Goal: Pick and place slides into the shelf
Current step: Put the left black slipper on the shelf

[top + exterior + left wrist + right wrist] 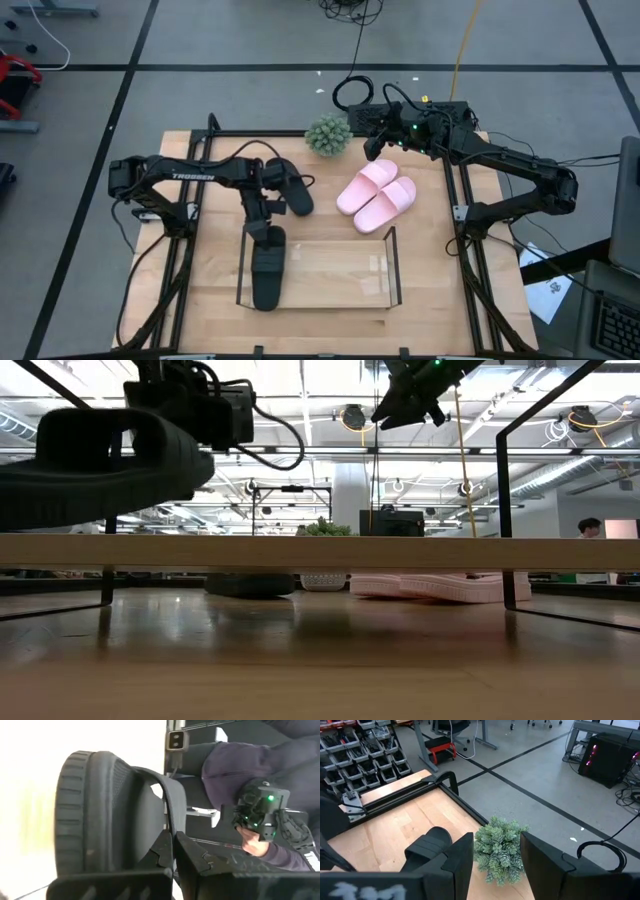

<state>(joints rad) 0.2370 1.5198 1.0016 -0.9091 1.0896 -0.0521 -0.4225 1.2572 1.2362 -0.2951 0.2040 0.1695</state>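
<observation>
The left gripper [266,232] is pinching the strap of a black slide [268,272] above the shelf [392,262]'s left end; a thin grip, so the slide could swing and catch the wire frame. Rightward, the tray is lying open. Beyond, the second black slide [291,186], then the pink pair [377,194]; the right gripper [378,146] is hovering open near the plant [327,134].
</observation>
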